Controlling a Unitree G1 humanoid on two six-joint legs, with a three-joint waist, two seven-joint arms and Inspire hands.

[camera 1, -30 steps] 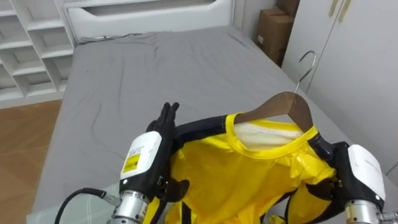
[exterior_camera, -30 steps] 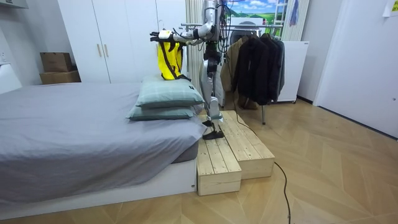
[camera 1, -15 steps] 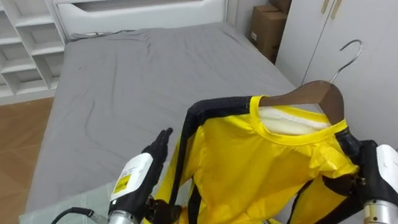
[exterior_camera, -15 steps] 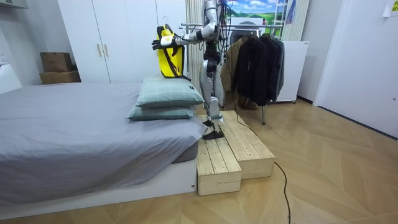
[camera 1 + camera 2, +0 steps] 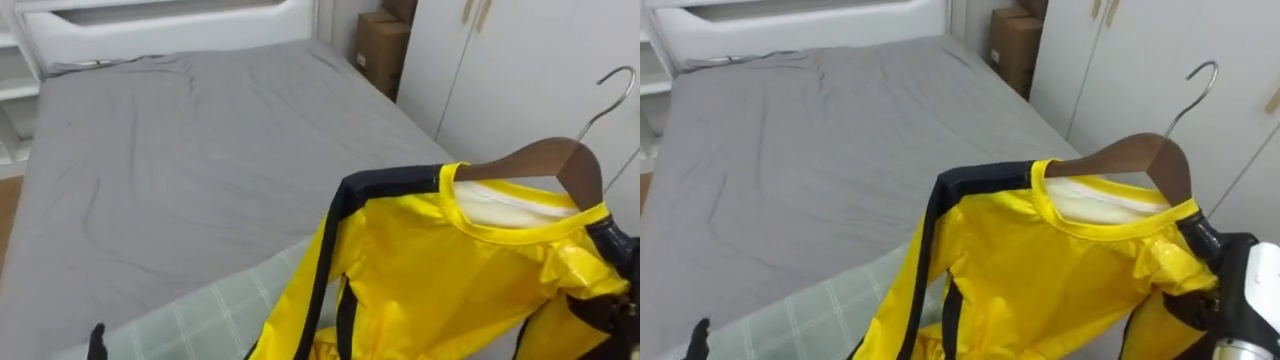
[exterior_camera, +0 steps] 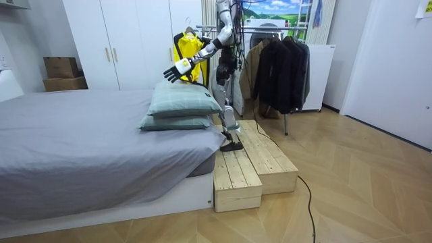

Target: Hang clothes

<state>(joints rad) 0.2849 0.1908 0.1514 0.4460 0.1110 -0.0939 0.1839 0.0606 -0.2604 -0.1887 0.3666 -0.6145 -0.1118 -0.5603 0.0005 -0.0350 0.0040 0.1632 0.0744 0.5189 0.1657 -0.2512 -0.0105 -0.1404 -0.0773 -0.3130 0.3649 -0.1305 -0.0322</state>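
A yellow shirt (image 5: 440, 280) with black trim hangs on a wooden hanger (image 5: 560, 165) with a metal hook (image 5: 610, 95). My right hand (image 5: 1225, 285) is at the right edge, its dark fingers curled round the hanger's end under the shirt's shoulder. A fingertip of my left hand (image 5: 97, 340) shows at the lower left, away from the shirt. In the room view my left hand (image 6: 177, 68) reaches out over the pillows with its fingers spread, and the shirt (image 6: 189, 48) is held up beside the wardrobe.
I stand on a wooden platform (image 6: 246, 165) beside the grey bed (image 5: 200, 150). A pale checked pillow (image 5: 200, 315) lies below the shirt. White wardrobe doors (image 5: 520, 60) and a cardboard box (image 5: 383, 45) stand to the right. A clothes rack with dark coats (image 6: 280, 67) is behind me.
My left hand has let go of the shirt and dropped down and away to the left. The right hand still holds the hanger up. The view has swung to the right.
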